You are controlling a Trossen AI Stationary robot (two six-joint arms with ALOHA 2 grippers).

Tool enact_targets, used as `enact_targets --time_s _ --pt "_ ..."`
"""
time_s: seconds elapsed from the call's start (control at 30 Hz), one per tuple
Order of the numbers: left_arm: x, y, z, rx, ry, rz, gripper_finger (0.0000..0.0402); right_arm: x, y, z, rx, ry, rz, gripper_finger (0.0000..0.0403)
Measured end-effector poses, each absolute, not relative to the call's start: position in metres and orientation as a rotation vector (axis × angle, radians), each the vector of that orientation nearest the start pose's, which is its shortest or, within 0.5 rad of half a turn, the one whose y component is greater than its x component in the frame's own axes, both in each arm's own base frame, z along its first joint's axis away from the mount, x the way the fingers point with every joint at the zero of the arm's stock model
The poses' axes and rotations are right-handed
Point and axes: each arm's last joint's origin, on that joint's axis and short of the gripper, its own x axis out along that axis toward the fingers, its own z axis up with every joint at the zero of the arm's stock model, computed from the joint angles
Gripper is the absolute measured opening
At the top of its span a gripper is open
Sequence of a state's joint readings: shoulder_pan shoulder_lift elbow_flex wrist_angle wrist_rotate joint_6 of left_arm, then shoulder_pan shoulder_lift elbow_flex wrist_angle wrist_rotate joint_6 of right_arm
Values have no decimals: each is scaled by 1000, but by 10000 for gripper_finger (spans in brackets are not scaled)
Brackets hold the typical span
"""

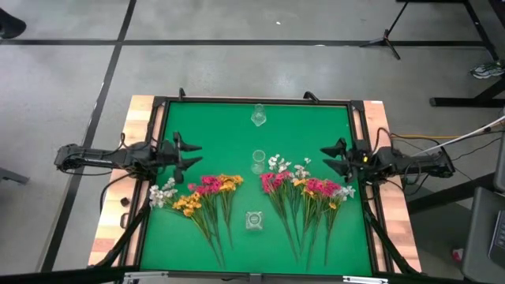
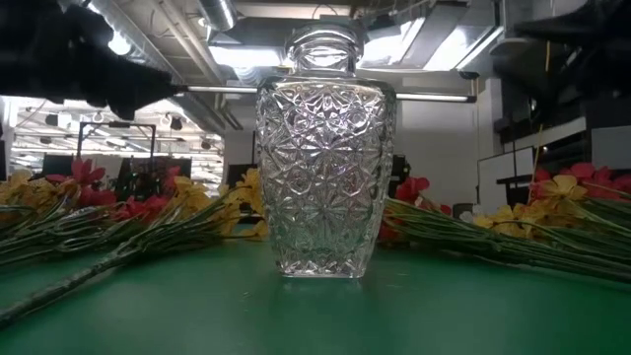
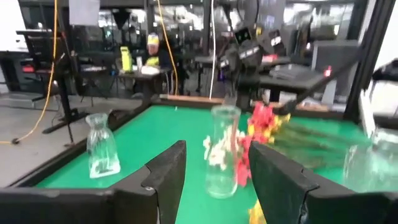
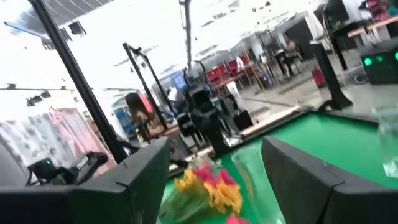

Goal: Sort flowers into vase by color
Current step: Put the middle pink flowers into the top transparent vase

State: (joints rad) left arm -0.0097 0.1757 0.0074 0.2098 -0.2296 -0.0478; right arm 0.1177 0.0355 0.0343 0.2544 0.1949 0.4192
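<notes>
The table [image 1: 237, 126] wears a bright green mat inside a black frame, with pale wood showing along its outer edges. The flowers [image 1: 207, 189] lie in two bunches of magenta-pink, yellow-orange and white blossoms on thin green stems (the white clusters sit mostly at each bunch's outer fringe). The cut-glass vase [image 2: 324, 158] is clear and covered in a faceted star-and-diamond pattern. Two other clear glass vases [image 1: 258, 115] look plain. Both arms are dark, nearly black.

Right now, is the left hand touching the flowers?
Apart. The high view shows the open left hand above the left flowers, with bare green mat between them.
</notes>
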Motion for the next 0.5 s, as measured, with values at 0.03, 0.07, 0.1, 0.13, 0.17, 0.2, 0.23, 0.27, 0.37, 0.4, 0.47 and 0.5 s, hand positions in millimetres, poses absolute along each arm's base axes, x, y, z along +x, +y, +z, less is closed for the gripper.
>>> enact_targets --time_s 0.03,0.07,0.1,0.13,0.17,0.2,0.23,0.27,0.37,0.4,0.47,0.5 --pt "107 5 174 -85 -73 210 172 94 5 203 451 -265 -36 253" --pt "107 5 176 -121 -96 199 172 93 5 211 439 -265 -51 253" --pt "107 5 177 -150 -114 192 172 93 4 219 422 -260 -65 253" --pt "107 5 179 -165 -137 189 172 93 4 230 402 -258 -73 253" --pt "107 5 183 -170 -170 186 172 93 4 241 382 -252 -82 253" --pt "106 5 186 -175 -208 182 172 94 4 253 357 -249 -85 253" --pt "105 5 190 -184 -243 179 172 96 4 267 330 -247 -88 253" --pt "104 5 193 -199 -278 174 172 97 5 282 304 -243 -89 253" --pt "101 5 204 -247 -402 155 172 106 6 322 255 -159 -98 253" --pt "99 5 207 -251 -436 151 172 109 6 333 243 -110 -100 253" --pt "97 5 212 -259 -500 143 172 117 7 350 223 16 -109 253" --pt "96 5 214 -261 -525 140 172 121 8 357 215 77 -116 253"
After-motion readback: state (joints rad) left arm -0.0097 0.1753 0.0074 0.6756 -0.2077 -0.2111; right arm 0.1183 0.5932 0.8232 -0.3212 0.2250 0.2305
